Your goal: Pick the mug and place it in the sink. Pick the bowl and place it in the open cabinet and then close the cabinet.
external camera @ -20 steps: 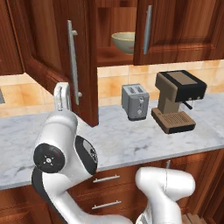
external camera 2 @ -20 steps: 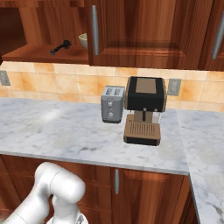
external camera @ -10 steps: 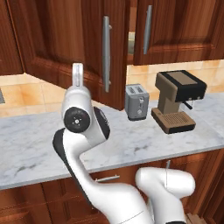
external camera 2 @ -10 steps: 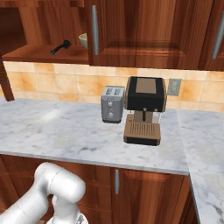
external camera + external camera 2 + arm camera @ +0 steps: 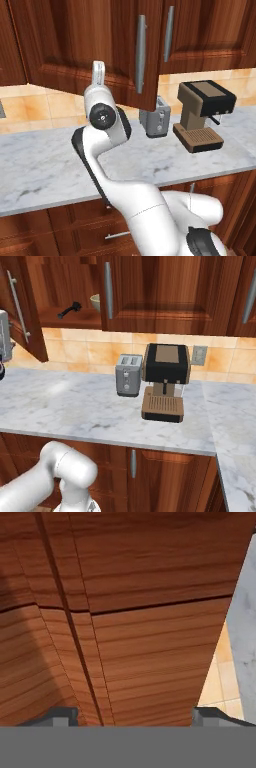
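The bowl (image 5: pixel 94 302) is sitting on the shelf inside the cabinet (image 5: pixel 165 291), near the top of the right base view just left of centre, and only a pale sliver of it is showing past the edge of a closed door. A small black object (image 5: pixel 69 309) is lying on the same shelf a little to the bowl's left, apart from it.

The cabinet's left door (image 5: pixel 90 50) is hanging partly open. In the left base view it is spreading across the upper middle of the frame, with its long silver handle (image 5: pixel 140 54) standing just beside the handle (image 5: pixel 168 34) of the neighbouring door. In the right base view the same open door is showing at the upper left edge.

The pincer (image 5: pixel 135 716) is pointing straight at the wooden face of that door, very close to it; in the hand view its two finger tips (image 5: pixel 61 716) are standing wide apart at the bottom of the frame, with nothing between them. In the left base view the white arm is rising from the lower right and reaching up against the door's lower edge.

Below the cabinet, on the marble surface (image 5: pixel 75 401), a silver toaster (image 5: pixel 128 375) is standing just left of a black and tan coffee machine (image 5: pixel 165 381), in front of a tan tiled wall (image 5: pixel 85 351).
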Available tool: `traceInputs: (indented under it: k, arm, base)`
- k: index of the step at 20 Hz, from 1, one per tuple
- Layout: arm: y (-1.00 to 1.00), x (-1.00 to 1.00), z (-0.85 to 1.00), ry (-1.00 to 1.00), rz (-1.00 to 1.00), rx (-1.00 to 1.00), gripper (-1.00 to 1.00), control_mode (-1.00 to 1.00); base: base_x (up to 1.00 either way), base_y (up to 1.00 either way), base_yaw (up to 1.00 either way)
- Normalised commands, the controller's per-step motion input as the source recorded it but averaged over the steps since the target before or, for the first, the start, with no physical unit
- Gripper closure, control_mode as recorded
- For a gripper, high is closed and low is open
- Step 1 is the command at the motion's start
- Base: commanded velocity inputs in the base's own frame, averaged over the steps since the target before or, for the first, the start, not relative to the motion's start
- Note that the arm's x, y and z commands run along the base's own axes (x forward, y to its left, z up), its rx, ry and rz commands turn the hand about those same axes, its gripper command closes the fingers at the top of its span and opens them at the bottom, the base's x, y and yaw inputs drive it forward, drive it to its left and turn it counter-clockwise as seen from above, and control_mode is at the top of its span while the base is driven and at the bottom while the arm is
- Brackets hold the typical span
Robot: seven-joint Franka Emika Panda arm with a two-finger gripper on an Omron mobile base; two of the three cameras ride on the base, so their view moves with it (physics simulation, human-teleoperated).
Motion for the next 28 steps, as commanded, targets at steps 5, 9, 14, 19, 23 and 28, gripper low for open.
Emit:
traceInputs:
  k: [5,9,14,19,23,28]
  arm:
    - [0.0,0.61,0.0,0.0,-0.02,0.15,-1.0,-1.0]
    - [0.0,0.67,0.0,0.0,-0.02,0.12,-1.0,-1.0]
    - [0.0,0.65,0.0,0.0,-0.02,0.12,-1.0,-1.0]
    - [0.0,0.54,0.0,0.04,-0.02,0.06,-1.0,-1.0]
    - [0.0,0.72,-0.02,0.02,-0.04,0.0,-1.0,-1.0]
    - [0.0,0.66,0.0,0.02,-0.04,0.0,-1.0,-1.0]
  base:
    - [0.0,0.0,0.0]
    - [0.0,0.0,0.0]
    - [0.0,0.0,0.0]
    - [0.0,0.0,0.0]
    - [0.0,0.0,0.0]
    - [0.0,0.0,0.0]
